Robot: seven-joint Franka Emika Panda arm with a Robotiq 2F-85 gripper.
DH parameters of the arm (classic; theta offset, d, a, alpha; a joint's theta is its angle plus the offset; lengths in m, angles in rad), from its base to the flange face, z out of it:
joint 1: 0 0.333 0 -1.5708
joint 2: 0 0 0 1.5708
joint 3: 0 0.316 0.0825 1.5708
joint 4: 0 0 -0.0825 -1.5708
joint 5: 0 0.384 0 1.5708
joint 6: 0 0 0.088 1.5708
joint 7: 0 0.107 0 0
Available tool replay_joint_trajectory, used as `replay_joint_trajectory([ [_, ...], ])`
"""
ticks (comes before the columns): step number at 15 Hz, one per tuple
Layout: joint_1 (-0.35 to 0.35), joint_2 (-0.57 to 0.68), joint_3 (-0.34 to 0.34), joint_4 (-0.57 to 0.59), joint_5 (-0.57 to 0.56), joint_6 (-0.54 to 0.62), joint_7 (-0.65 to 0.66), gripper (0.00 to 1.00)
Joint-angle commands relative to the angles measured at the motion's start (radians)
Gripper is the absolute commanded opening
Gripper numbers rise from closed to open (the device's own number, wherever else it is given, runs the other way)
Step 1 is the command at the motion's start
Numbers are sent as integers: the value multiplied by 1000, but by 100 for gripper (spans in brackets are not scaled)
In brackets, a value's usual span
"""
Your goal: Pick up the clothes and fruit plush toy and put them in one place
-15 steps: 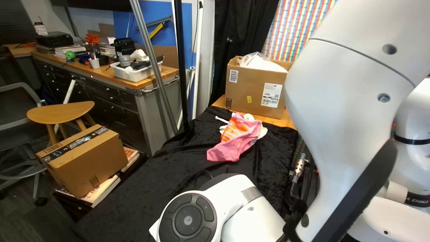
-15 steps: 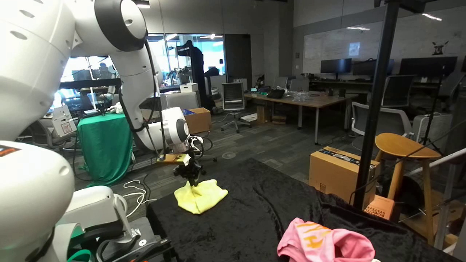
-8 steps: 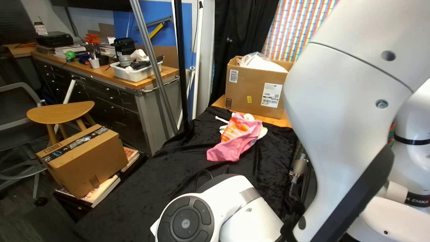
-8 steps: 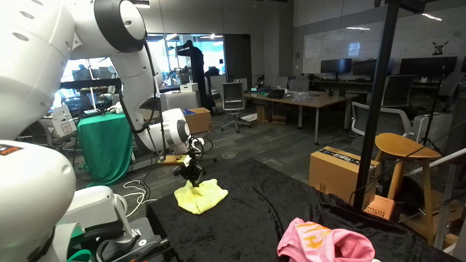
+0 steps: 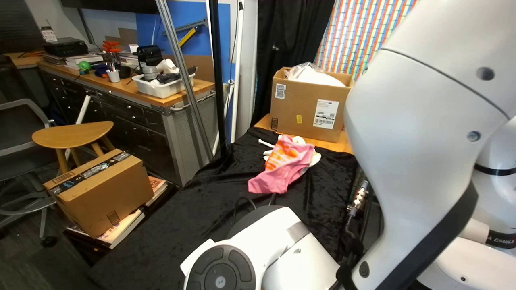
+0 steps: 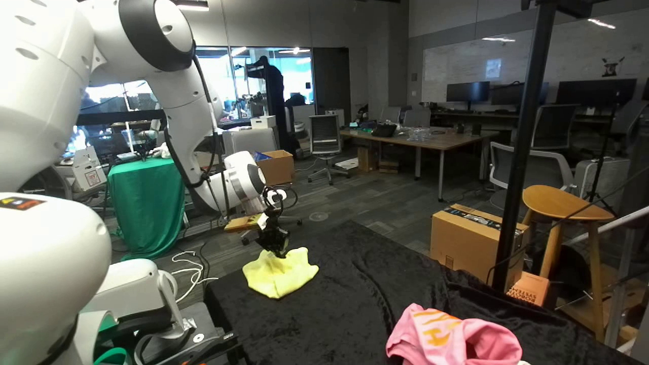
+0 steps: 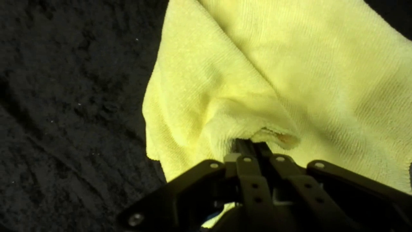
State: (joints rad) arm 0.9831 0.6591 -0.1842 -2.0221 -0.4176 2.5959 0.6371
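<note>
In an exterior view we have the arm (image 6: 190, 109) high at the left, elbow up top, forearm sloping steeply, wrist bent so the gripper (image 6: 280, 253) aims down, tips leaning slightly to the right. Wrist view: we see the jaws together, with a bunched fold of the yellow cloth (image 7: 289, 74) pinched at the tips. The yellow cloth lies on the black sheet (image 6: 345, 309), near the sheet's edge, spread out mostly flat and rumpled around the gripper. Long axis, as we read it there: roughly left to right, right end a touch higher, with a corner pointing to the bottom of the frame. In the wrist view we get an overlapping edge slanting from the top down and right toward the tips; the cloth runs out of frame. The pink garment (image 5: 284, 169) shows in both exterior views, same sheet, well apart from the yellow cloth; we put its long axis upper right to lower left. White cloth (image 5: 315, 159) sticks out from under it, and a cardboard box (image 5: 300, 110) stands near.
</note>
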Motion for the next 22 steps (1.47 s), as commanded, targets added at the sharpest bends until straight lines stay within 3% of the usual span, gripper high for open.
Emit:
replay_joint_trajectory([
  [1, 51, 16, -41, 28, -79, -65, 73, 27],
  [10, 49, 31, -11, 56, -177, -184, 125, 95],
  [12, 43, 46, -6, 69, -190, -195, 135, 100],
  [14, 37, 40, 1, 67, -194, -217, 134, 99],
  [17, 26, 49, 8, 77, -193, -233, 135, 88],
  [18, 24, 55, 9, 83, -194, -236, 136, 69],
  [22, 9, 64, 21, 91, -191, -246, 129, 38],
])
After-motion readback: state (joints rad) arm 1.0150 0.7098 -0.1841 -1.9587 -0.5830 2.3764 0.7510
